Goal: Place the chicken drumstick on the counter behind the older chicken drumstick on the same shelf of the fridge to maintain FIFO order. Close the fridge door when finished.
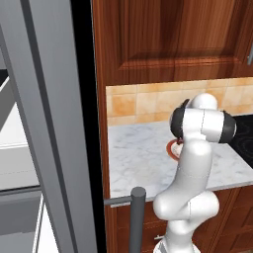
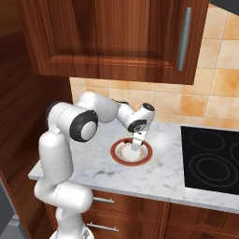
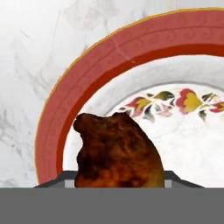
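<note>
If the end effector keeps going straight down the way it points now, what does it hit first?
The chicken drumstick, which sits right between the end effector tips. Just beyond it lies the red-rimmed plate on the marble counter. Whether the tips already touch the meat is unclear.

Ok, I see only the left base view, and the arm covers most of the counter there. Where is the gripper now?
Observer: In the right base view the gripper points down into a red-rimmed plate that stands on the counter.
Operator: Is the drumstick on this plate?
Observer: Yes. The hand view shows the brown chicken drumstick lying on the plate, right between the two fingertips.
Operator: Do the jaws grip it?
Observer: I cannot tell. In the hand view the gripper hides the lower part of the drumstick, so no contact is visible.
</note>
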